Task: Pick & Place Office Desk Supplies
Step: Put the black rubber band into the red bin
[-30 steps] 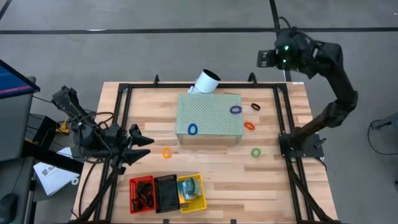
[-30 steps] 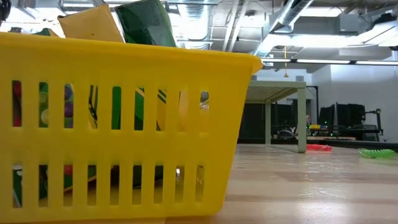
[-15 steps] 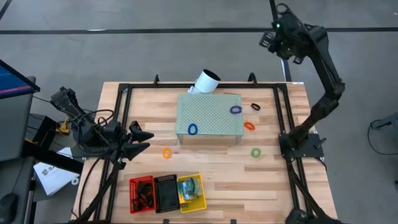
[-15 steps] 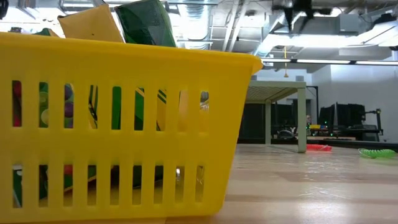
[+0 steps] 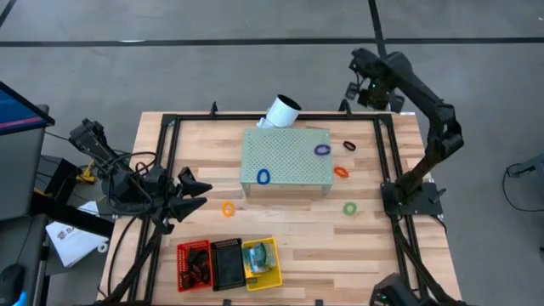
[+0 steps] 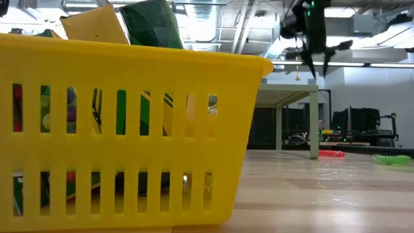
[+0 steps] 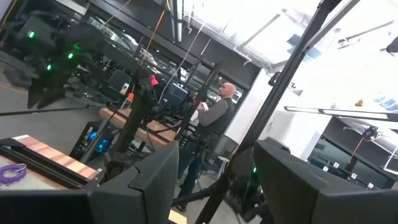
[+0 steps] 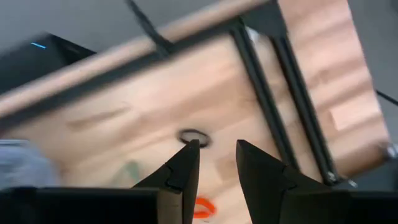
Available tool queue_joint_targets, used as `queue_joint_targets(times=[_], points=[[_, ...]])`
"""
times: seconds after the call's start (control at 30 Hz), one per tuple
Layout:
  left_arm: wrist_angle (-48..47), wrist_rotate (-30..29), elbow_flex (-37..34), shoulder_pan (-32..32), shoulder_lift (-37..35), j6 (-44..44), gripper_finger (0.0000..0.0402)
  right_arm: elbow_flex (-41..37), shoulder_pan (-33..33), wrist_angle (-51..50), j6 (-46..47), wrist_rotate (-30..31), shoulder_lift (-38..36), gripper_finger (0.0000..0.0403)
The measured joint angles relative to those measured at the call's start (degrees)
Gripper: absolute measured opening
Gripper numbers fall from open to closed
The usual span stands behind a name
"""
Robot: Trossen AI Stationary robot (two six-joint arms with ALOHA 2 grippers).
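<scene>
Thin loops lie flat on the table: black (image 5: 349, 145), orange-red (image 5: 341, 172), green (image 5: 349, 207) and orange (image 5: 228, 207). A blue loop (image 5: 263, 177) and a purple loop (image 5: 322, 150) lie on the pale green perforated block. Yellow-orange crayon boxes (image 5: 258, 255) stand in the yellow basket (image 6: 129, 129). My right gripper (image 5: 361, 82) is open and hangs high over the table's far right corner. In its wrist view it (image 8: 214, 163) points down, with the black loop (image 8: 194, 136) beyond its fingertips. My left gripper (image 5: 189, 191) waits open above the table's left side.
The perforated block (image 5: 286, 161) fills the table's middle, with a white tube (image 5: 281, 111) leaning at its far edge. Red (image 5: 194, 264), black (image 5: 227, 263) and yellow (image 5: 260, 261) baskets stand at the near edge. A black frame rail (image 5: 384, 153) runs along the right. A person (image 7: 214, 121) stands in the room beyond.
My right arm has swung in from beyond the far right corner toward the table's far edge. Its gripper has come down and now shows at the top of the low view, pointing down at the table.
</scene>
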Motion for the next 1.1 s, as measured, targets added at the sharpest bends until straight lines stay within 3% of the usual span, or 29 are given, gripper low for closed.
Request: queue_joint_targets(times=[0.23,0.47,0.67,0.83,1.1], points=[[0.71,0.0,0.0,0.0,0.02,-0.02,0.0205,-16.39,2.09,8.1,1.11,-4.0,-4.07,0.0102],[0.98,0.0,0.0,-0.02,0.02,-1.35,0.0205,-34.72,2.48,21.72,15.7,-11.07,-12.93,0.0102],[1.02,0.0,0.0,0.0,0.02,-1.55,0.0205,-46.88,5.5,31.82,27.33,-11.74,-19.12,0.0102],[1.86,0.0,0.0,0.0,0.02,-1.58,0.0205,-53.31,8.09,44.35,34.37,-12.73,-20.67,0.0102],[2.43,0.0,0.0,-0.01,0.02,-3.95,0.0205,-54.24,9.8,45.81,37.01,-9.63,-15.74,0.0102]])
